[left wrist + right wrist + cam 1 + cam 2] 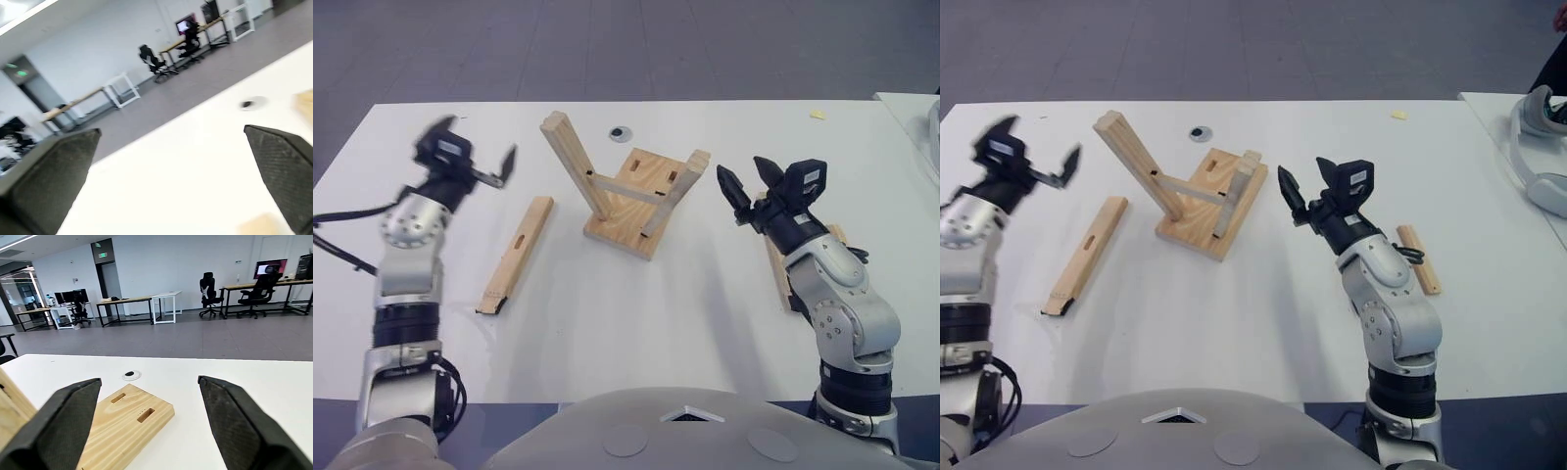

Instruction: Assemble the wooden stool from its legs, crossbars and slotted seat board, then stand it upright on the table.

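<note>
A slotted seat board lies flat mid-table with two legs standing in it, joined by a crossbar. One loose slotted leg lies to its left. Another loose wooden piece lies on the right, partly hidden behind my right arm. My left gripper hangs open and empty above the table at the far left. My right gripper is open and empty, just right of the partial stool; the seat board lies ahead of its fingertips.
A small round grey cap sits behind the stool. A yellow scrap lies at the table's back right. A white headset rests on a neighbouring table at the right. Bare white tabletop spreads in front.
</note>
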Controlling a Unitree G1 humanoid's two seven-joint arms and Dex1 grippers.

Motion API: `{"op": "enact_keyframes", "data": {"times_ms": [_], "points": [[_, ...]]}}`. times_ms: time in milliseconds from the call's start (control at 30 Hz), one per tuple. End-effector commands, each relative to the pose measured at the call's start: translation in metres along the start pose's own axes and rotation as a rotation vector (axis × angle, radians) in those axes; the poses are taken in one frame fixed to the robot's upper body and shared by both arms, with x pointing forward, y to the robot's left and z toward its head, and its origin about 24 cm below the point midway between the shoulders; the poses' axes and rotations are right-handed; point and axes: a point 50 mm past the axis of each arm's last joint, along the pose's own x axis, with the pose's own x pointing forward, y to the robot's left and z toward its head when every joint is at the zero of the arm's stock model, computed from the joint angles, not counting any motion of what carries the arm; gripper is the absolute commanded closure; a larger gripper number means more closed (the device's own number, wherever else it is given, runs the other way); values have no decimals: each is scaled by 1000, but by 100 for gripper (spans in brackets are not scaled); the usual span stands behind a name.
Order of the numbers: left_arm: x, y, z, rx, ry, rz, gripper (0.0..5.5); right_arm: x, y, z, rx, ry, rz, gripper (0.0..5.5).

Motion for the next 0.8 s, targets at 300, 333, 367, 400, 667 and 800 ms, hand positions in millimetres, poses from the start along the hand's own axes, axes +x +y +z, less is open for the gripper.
{"op": "enact_keyframes", "data": {"times_ms": [300,333,367,400,667,800], "points": [[9,-31,4,-57,-36,-34,10,-16,0,-19,12,123,-171,180],[8,-30,3,-57,-33,-31,10,-16,-6,-20,-1,130,-199,180],[7,-30,2,-60,-32,-27,10,-17,-16,-22,-15,139,-239,180],[5,-31,1,-63,-31,-27,10,-17,-27,-24,-31,148,-285,180],[-10,-76,27,-183,-125,-305,10,-15,-37,-32,-34,154,-356,180],[-11,-75,21,-184,-93,-256,10,-14,-35,-31,-60,150,-327,180]]}}
